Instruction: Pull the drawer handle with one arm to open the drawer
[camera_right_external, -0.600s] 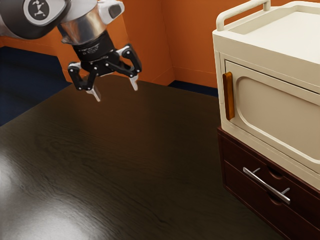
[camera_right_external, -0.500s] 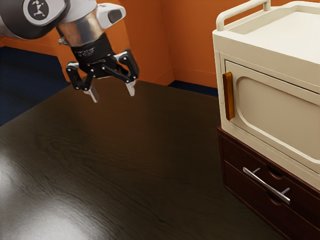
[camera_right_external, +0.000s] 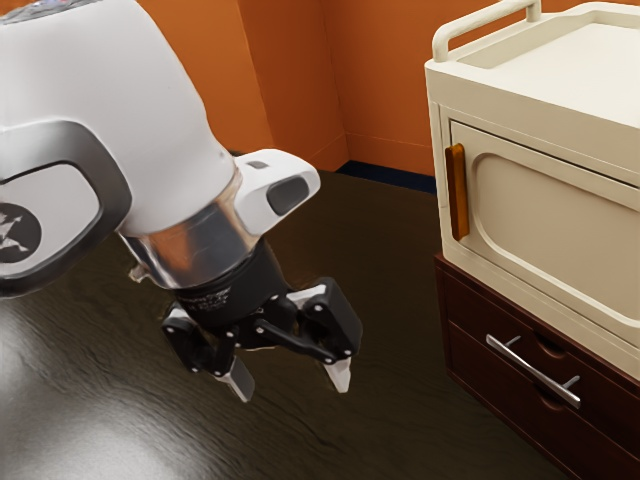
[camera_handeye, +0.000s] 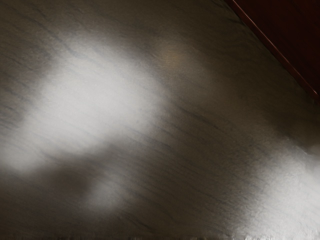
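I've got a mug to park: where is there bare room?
The dark tabletop between the gripper and the brown drawers; also the visible part of the cream cabinet's top, inside its rim. Crowded: the exterior view's left, where the arm hangs over the tabletop.

A dark wood-grained table (camera_right_external: 400, 410) apparently bears the reddish-brown drawer unit (camera_right_external: 518, 398).
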